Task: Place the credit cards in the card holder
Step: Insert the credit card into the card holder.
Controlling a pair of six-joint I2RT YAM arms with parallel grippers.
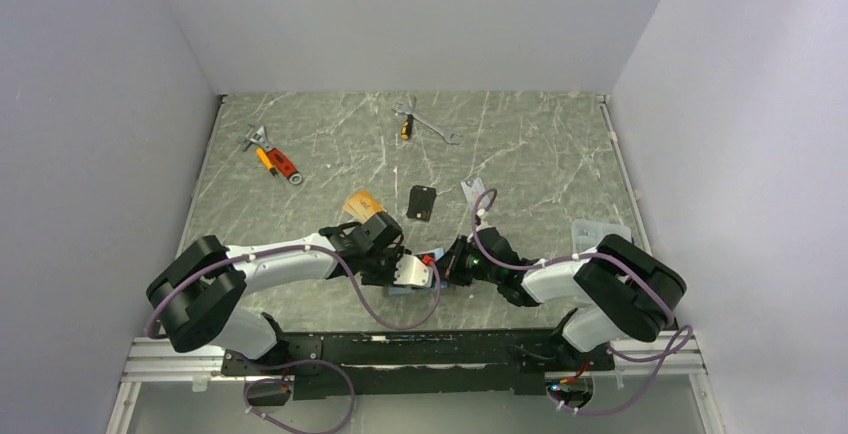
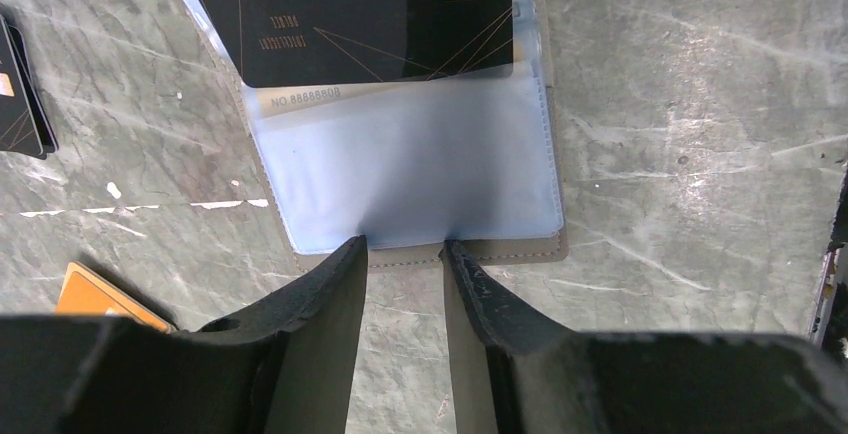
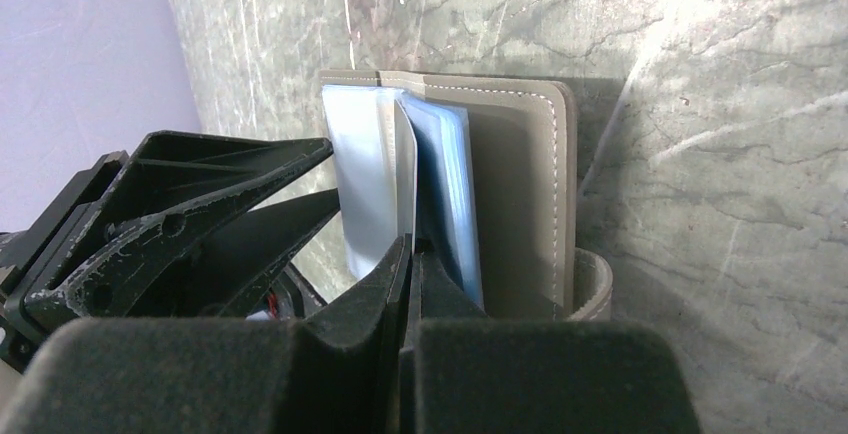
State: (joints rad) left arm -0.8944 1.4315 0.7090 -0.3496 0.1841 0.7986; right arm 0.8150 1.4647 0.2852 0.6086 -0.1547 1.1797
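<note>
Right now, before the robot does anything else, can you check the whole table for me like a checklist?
Surface: grey marbled table with pale streaks.
Job's things: card holder lying open with a black card in it; orange cards, small stack of more black cards and silver-grey card loose on the table.
Clutter: small tools back left, spanner back centre, clear box on the right.
Grippers: left gripper open, tips at the holder's edge; right gripper shut on an inner leaf of the holder.
Cables: purple cables looping off both arms.
Surroundings: plain pale walls.
</note>
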